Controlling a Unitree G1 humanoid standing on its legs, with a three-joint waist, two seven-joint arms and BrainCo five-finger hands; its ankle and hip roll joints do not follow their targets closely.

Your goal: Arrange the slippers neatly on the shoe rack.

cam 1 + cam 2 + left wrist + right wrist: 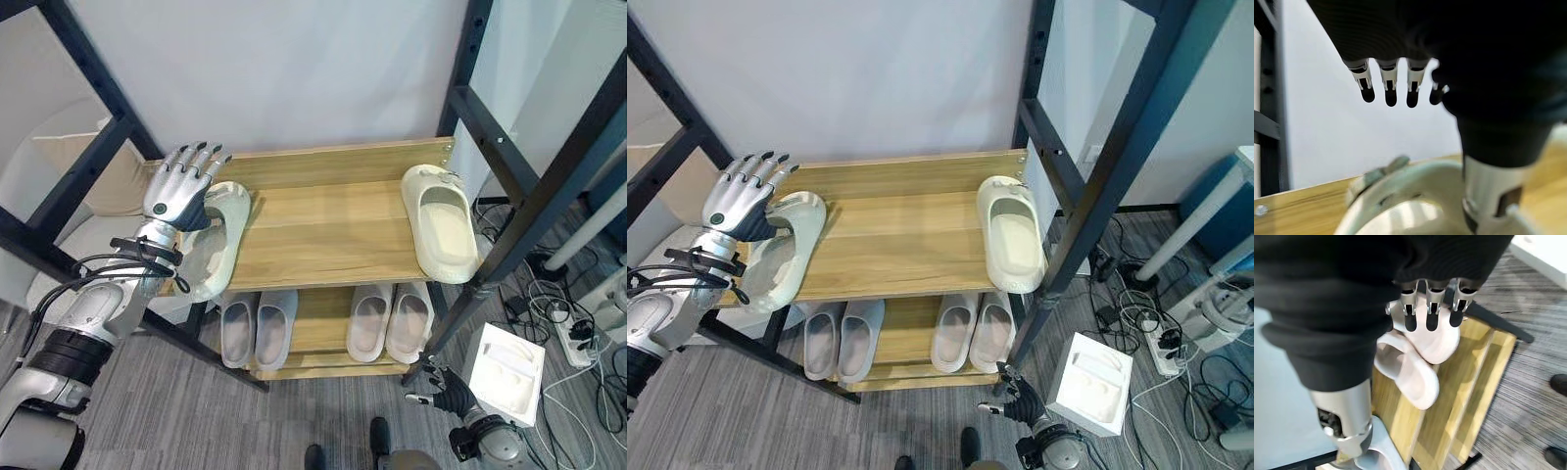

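Observation:
A cream slipper (217,257) lies at the left edge of the wooden rack's top shelf (323,230), partly hanging over the side. My left hand (181,191) rests over its far end with fingers straight and spread; in the left wrist view the thumb (1488,191) reaches down to the slipper (1410,193). The matching cream slipper (441,225) sits at the shelf's right edge. My right hand (446,392) hangs low by the rack's front right leg, fingers relaxed, holding nothing.
Two pairs of pale slippers (257,328) (392,321) fill the lower shelf. Black frame posts (549,186) stand on both sides of the rack. A white box (507,372), a power strip (573,338) and cables lie on the floor at right. A person's shoes (380,436) show in front.

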